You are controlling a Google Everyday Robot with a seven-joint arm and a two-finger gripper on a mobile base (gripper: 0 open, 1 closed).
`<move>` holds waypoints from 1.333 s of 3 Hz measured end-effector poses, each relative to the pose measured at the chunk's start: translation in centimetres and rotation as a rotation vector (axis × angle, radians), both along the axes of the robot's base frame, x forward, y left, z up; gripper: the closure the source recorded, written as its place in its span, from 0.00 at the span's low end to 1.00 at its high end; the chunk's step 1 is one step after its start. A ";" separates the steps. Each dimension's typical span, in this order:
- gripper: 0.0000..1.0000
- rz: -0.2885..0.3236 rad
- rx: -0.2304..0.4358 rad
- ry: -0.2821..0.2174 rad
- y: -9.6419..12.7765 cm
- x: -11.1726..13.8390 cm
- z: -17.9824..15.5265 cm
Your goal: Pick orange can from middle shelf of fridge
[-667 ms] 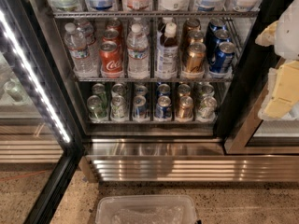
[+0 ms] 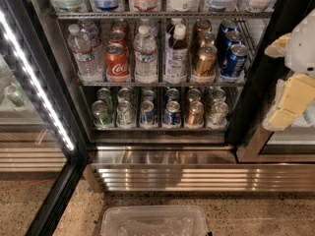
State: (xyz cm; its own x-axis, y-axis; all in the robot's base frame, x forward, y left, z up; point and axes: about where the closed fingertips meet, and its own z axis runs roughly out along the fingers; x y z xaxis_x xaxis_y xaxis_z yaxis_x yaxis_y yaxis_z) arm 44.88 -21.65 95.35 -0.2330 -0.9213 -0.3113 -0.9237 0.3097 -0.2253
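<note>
The fridge (image 2: 246,107) stands open in front of me, with a black frame and a ribbed steel base. On the middle shelf (image 2: 157,83), a wire rack, a row of orange cans runs front to back; the front orange can (image 2: 204,63) is right of centre, between a brown bottle with a white cap (image 2: 175,58) and blue cans (image 2: 234,59). My gripper (image 2: 281,75) hangs at the right edge, outside the fridge, right of the blue cans and about level with the middle shelf. Its two yellowish fingers (image 2: 290,100) are spread apart and hold nothing.
Water bottles (image 2: 81,53) and red Coca-Cola cans (image 2: 116,62) fill the shelf's left half. Small cans (image 2: 162,113) line the rack below, and more containers stand above. The glass door with its LED strip (image 2: 34,82) stands open at left. A clear plastic bin (image 2: 153,222) sits on the floor.
</note>
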 end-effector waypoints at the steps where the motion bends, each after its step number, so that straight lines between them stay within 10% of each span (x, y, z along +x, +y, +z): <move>1: 0.00 -0.005 0.225 0.010 0.8 2.7 -6.6; 2: 0.00 -0.020 0.448 -0.015 3.9 8.0 -10.4; 4: 0.00 -0.035 0.489 -0.003 4.3 8.9 -11.9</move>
State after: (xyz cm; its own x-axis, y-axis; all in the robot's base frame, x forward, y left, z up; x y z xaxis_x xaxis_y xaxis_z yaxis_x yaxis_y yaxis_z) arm 53.81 -17.36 83.45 -0.2599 -0.6586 -0.7062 -0.9104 0.4108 -0.0481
